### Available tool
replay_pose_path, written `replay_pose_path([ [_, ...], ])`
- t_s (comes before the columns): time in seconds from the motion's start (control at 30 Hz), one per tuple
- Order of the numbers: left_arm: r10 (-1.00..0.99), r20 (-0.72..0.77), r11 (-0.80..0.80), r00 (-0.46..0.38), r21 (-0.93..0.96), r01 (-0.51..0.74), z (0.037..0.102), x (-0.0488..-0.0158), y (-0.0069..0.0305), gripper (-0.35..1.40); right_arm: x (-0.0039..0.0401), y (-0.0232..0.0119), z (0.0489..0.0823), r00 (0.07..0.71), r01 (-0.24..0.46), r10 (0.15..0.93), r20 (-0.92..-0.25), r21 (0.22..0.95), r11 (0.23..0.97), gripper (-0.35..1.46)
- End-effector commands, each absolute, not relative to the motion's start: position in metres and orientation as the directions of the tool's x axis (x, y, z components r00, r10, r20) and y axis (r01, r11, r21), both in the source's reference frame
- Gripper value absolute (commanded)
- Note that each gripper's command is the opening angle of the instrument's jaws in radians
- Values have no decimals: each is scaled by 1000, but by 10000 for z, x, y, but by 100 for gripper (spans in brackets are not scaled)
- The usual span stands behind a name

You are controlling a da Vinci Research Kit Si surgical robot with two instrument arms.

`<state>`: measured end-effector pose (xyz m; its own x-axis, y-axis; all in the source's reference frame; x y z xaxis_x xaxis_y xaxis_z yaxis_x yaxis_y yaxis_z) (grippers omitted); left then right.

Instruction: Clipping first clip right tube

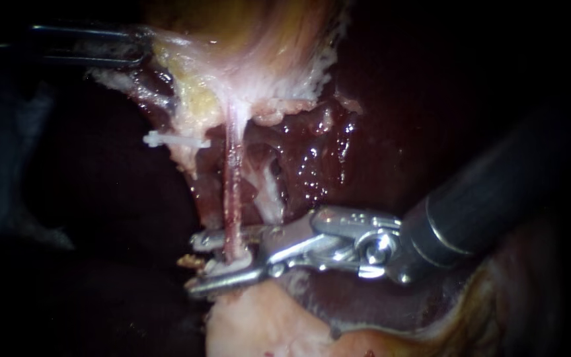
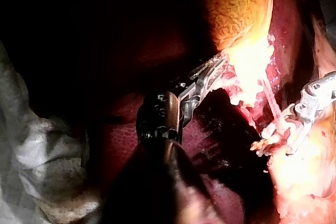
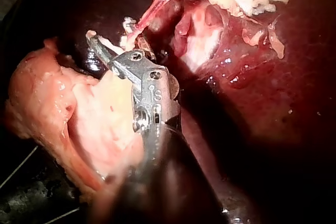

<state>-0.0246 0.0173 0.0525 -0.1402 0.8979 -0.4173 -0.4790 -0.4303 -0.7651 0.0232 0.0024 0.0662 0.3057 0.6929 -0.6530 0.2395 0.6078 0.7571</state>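
A thin pink tube [image 1: 233,185] runs down from the pale neck of the gallbladder [image 1: 259,46]. My right instrument [image 1: 209,261] comes in from the right. Its metal jaws stand open, one on each side of the tube's lower end, and a gap shows between them. In the right wrist view the tube [image 3: 157,3] passes between the jaws of the right instrument [image 3: 113,38]. A white clip [image 1: 166,140] sits on a strand of tissue left of the tube. My left instrument [image 1: 145,49] is shut on the gallbladder's edge at the upper left, as the left wrist view confirms for the left instrument [image 2: 220,64].
Dark red, wet liver [image 1: 312,152] lies behind and right of the tube. A whitish strand [image 1: 269,192] runs beside the tube on its right. A pale pink lump of tissue [image 1: 259,324] lies under the right instrument's jaws. Grey cloth [image 2: 37,150] shows beside the left shaft.
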Motion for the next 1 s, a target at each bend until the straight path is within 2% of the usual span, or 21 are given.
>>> replay_pose_path([
  [0.03, 898, -418, -431, -140, -765, -478, 525, -246, 173, -35, 232, 22, 658, 303, 250, 692, -655, 755, 606, 49],
  [0.37, 898, -417, -431, -141, -766, -478, 525, -246, 173, -35, 236, 19, 629, 282, 316, 709, -646, 760, 567, 48],
  [0.6, 898, -417, -431, -141, -766, -478, 525, -246, 173, -35, 235, 21, 629, 284, 311, 717, -637, 769, 559, 46],
  [1.0, 898, -417, -431, -141, -766, -478, 525, -246, 173, -35, 233, 29, 638, 287, 287, 736, -613, 788, 545, 32],
])
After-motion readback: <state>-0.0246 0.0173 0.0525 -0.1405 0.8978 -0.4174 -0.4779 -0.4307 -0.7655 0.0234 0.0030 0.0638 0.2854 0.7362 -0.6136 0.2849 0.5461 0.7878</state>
